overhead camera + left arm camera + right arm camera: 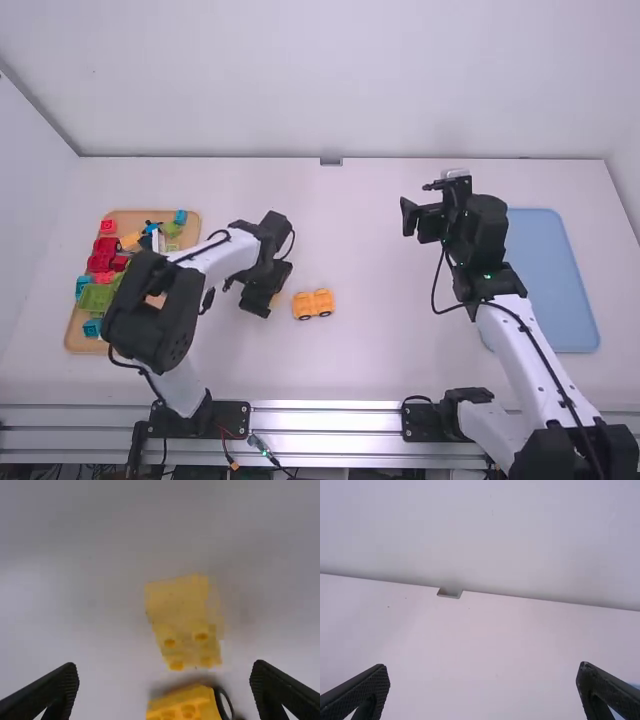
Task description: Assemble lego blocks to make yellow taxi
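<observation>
Black left gripper (164, 680), right gripper (482, 669) spread; skewed left grab risks shoving yellow plastic block (181, 615) into wheeled orange chassis (313, 303), 3 o'clock.

Blue tray (552, 280) lies flat at the right side of the white surface (380, 360). Small grey bracket (331, 161) at far edge, beside pale wall (330, 80). Metal rails (330, 419) run along near edge.

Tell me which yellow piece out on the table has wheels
The yellow piece just right of the left gripper in the high view: black wheels show along its side. The other yellow block shows studs but no wheels.
</observation>
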